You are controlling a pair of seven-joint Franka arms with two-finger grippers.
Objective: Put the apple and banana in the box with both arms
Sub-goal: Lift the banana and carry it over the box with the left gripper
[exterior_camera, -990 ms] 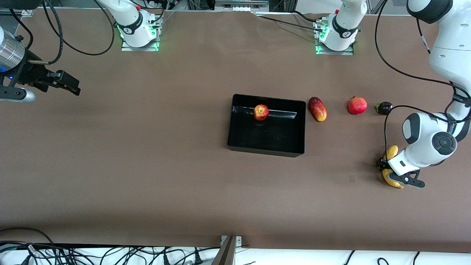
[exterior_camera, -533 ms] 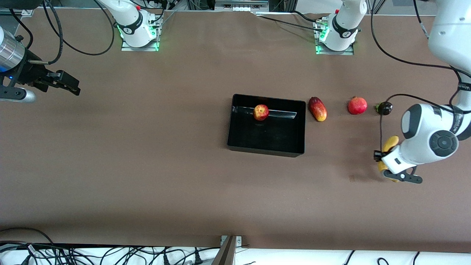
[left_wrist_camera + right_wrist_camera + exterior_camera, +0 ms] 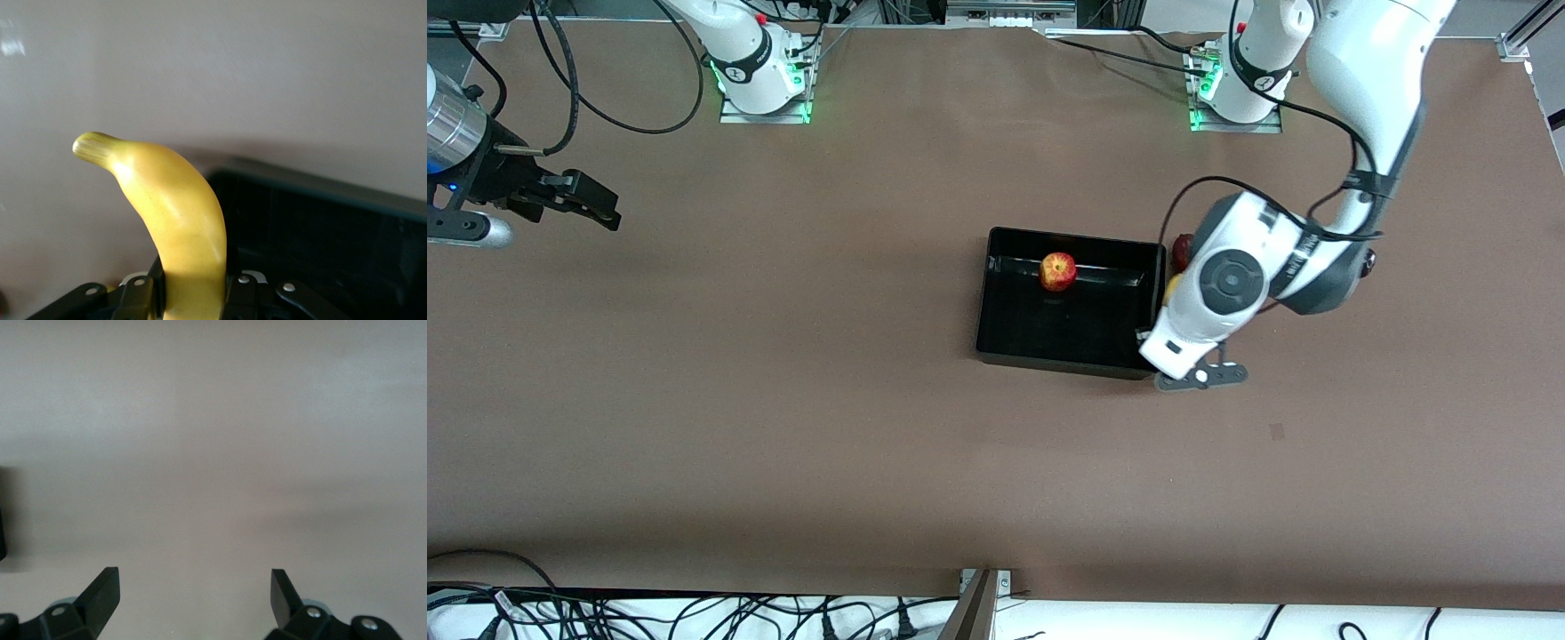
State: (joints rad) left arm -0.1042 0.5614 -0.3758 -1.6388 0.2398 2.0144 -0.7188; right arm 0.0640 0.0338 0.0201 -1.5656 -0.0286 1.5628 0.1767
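- Banana (image 3: 175, 220) sits tight in the left gripper (image 3: 193, 297), which is squeezed shut around its middle. One half of the fruit sticks straight out past the fingers, with the stem tip at the end.
- In the front view only a bit of yellow shows by the wrist. The left gripper (image 3: 1158, 342) hangs over the wall of the box (image 3: 996, 307) at the left arm's end, at the corner nearest the front camera.
- The black inside of the box lies just to one side of the banana, so I think a short slide in over the wall is all that is left before letting go.
- The banana is long, so it should be well past the wall first or it could land on the rim.
- The left arm reaches down from its base and bends at the elbow, and its big white wrist hides most of the fruit beside the box. Only a dark red bit of one fruit (image 3: 1183, 246) peeks out.
- The apple (image 3: 1057, 271) is already in the box, close to the wall nearest the robots' bases.
- The right gripper (image 3: 600, 209) waits with its fingers wide apart and nothing in them, over bare table at the right arm's end, well away from the box.
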